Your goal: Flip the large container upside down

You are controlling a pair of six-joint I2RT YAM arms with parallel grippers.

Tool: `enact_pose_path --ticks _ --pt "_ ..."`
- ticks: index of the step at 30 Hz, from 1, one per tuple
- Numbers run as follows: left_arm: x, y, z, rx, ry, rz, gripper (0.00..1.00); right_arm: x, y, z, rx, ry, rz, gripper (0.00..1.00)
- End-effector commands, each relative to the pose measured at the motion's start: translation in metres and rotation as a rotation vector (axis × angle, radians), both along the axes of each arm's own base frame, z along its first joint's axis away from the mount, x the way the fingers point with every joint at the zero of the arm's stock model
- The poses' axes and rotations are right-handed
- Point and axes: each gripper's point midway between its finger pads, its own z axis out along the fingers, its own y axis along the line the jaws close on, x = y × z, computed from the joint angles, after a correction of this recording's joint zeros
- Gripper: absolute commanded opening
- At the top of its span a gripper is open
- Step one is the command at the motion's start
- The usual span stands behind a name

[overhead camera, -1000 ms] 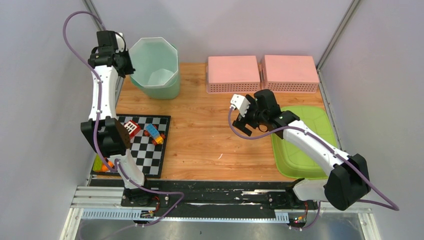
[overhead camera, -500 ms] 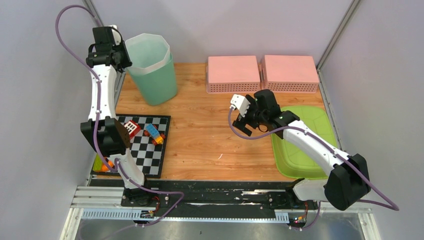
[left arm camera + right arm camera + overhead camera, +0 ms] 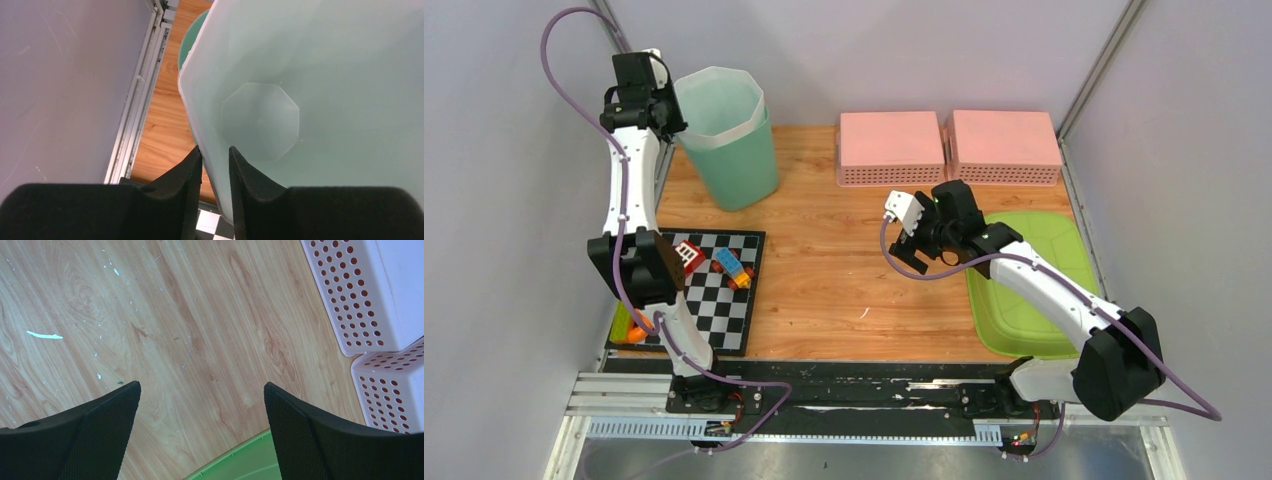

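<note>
The large container (image 3: 729, 150), a mint-green octagonal bin with a pale rim, stands upright with its mouth up at the table's back left corner. My left gripper (image 3: 670, 120) hangs at its left rim. In the left wrist view the jaws (image 3: 215, 150) straddle the bin's wall (image 3: 325, 100), one finger outside and one inside, slightly apart and loose around it. The bin's octagonal floor shows below. My right gripper (image 3: 909, 252) hovers wide open over bare wood mid-table (image 3: 201, 386), holding nothing.
Two pink perforated baskets (image 3: 891, 145) (image 3: 1004, 145) lie at the back. A green tray (image 3: 1034, 290) sits at the right, its edge (image 3: 245, 462) under my right gripper. A checkerboard (image 3: 724, 310) with toy blocks (image 3: 732, 265) lies front left.
The bin was tilted toward the camera a second ago and now stands upright. My left jaws have loosened on its rim. The right arm has stayed put.
</note>
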Motion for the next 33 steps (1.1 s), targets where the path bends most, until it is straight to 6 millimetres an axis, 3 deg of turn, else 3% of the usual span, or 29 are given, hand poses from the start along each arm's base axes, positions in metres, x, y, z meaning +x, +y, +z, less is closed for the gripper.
enact_pose_path --ticks 1,6,11,33 --pt "0.008 -0.001 0.001 -0.005 -0.014 -0.027 0.25 -0.008 0.005 -0.002 0.010 0.013 0.031 0.95" --pt "0.011 -0.016 0.001 -0.049 -0.026 -0.098 0.10 -0.008 0.005 -0.003 0.009 0.015 0.029 0.95" --pt "0.014 -0.035 0.003 -0.104 -0.043 -0.195 0.01 -0.008 0.005 -0.002 0.010 0.013 0.030 0.95" --pt "0.015 -0.093 -0.011 -0.203 -0.030 -0.366 0.00 -0.007 0.005 -0.003 0.008 0.014 0.028 0.95"
